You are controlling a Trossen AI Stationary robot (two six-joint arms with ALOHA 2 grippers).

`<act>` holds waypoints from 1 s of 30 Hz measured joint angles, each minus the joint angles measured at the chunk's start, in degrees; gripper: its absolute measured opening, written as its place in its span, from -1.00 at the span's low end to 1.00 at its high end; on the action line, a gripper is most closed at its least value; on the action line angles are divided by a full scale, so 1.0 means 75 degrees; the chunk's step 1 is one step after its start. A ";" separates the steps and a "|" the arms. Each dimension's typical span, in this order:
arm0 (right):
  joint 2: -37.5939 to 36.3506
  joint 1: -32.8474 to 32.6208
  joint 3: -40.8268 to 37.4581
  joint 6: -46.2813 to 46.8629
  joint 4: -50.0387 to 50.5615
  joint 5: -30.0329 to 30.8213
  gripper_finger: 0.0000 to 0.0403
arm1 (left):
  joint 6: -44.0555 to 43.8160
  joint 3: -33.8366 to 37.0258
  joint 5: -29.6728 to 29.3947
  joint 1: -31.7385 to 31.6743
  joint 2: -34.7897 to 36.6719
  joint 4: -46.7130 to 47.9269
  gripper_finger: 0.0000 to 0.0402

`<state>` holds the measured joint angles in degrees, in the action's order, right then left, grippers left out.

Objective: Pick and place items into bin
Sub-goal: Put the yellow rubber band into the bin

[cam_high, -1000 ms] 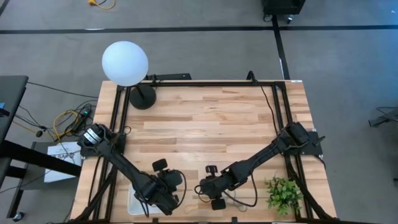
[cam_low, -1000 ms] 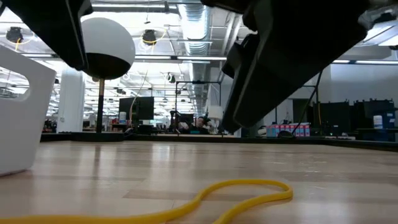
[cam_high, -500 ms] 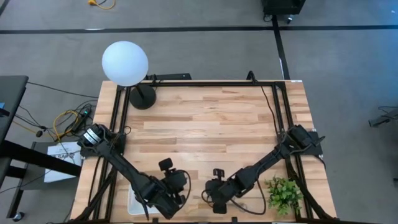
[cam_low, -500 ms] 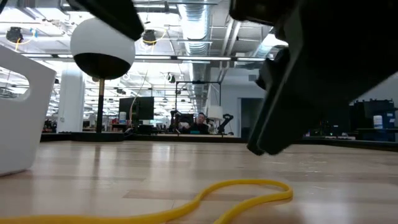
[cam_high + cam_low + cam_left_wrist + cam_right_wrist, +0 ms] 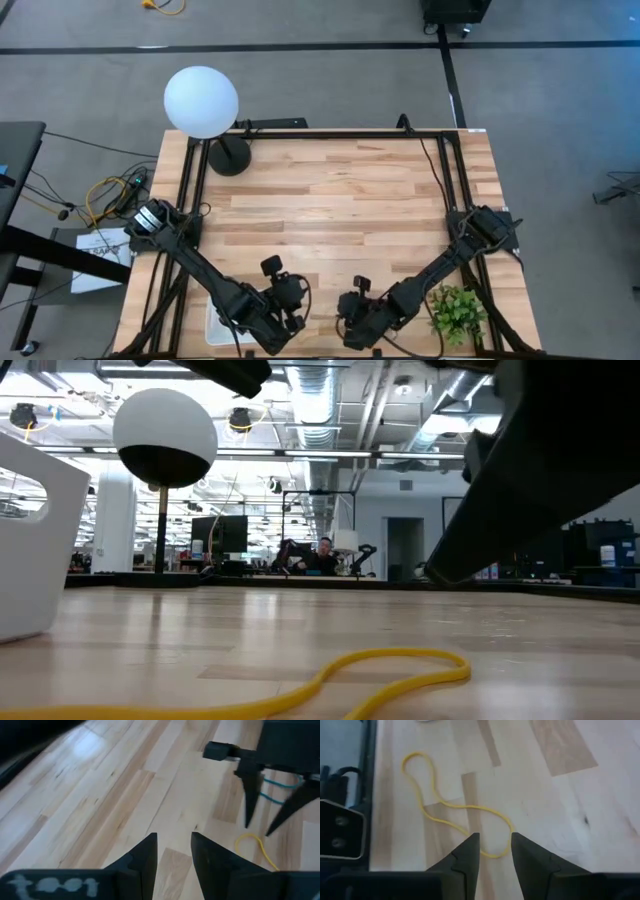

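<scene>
The wooden tabletop [image 5: 330,190] carries a globe lamp [image 5: 201,101] at its far left corner and a plant [image 5: 456,310] at its near right. At the near edge I see the left pincer [image 5: 288,295] beside the white bin [image 5: 30,540], its fingers [image 5: 145,857] narrowly parted and empty over bare wood. My right pincer [image 5: 492,851] stands directly over a yellow band [image 5: 450,805] lying flat on the tabletop near the bin, fingers narrowly parted and straddling one end of the loop; a green band [image 5: 277,790] lies past it.
</scene>
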<state>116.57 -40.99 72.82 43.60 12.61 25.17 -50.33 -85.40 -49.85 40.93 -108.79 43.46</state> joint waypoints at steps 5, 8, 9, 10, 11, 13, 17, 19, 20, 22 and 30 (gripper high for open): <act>0.0000 -0.0224 0.0000 0.0039 -0.0373 0.0461 -0.50 | -0.0031 0.0003 -0.0075 -0.0006 0.0000 -0.0167 -0.45; -0.0003 -0.0235 0.0003 0.0400 -0.0366 0.0837 -0.47 | -0.0038 0.0005 -0.0075 -0.0006 0.0000 -0.0192 -0.45; -0.0003 -0.0231 0.0003 0.0439 -0.0325 0.0859 -0.45 | -0.0041 0.0005 -0.0075 -0.0006 0.0000 -0.0192 -0.45; -0.0003 -0.0226 0.0003 0.0449 -0.0302 0.0866 -0.43 | -0.0044 0.0006 -0.0075 -0.0006 0.0000 -0.0192 -0.45; -0.0003 -0.0222 0.0003 0.0452 -0.0288 0.0871 -0.40 | -0.0050 0.0008 -0.0075 -0.0006 0.0000 -0.0192 -0.45; 0.0110 -0.0203 0.0015 0.0457 -0.0382 0.0887 -0.34 | -0.0061 0.0008 -0.0075 -0.0006 0.0000 -0.0189 -0.45; 0.0496 -0.0118 0.0026 0.0245 -0.0386 0.0728 -0.21 | -0.0169 0.0008 -0.0072 -0.0006 0.0000 -0.0192 -0.45; 0.0648 -0.0060 0.0022 0.0178 -0.0265 0.0667 -0.17 | -0.0169 0.0008 -0.0072 -0.0006 0.0000 -0.0191 -0.45; 0.0649 -0.0047 0.0012 0.0137 -0.0231 0.0690 -0.16 | -0.0169 0.0009 -0.0072 -0.0006 0.0000 -0.0186 -0.45; 0.0624 0.0007 0.0036 0.0151 -0.0234 0.0695 -0.15 | -0.0166 0.0011 -0.0069 -0.0006 0.0000 -0.0189 -0.45; 0.0621 0.0222 0.0022 0.0134 -0.0105 0.0674 -0.26 | -0.0172 0.0011 -0.0027 -0.0006 0.0000 -0.0186 -0.45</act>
<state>121.23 -39.32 72.98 44.60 11.82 30.22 -51.62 -85.32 -50.06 40.89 -108.79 42.06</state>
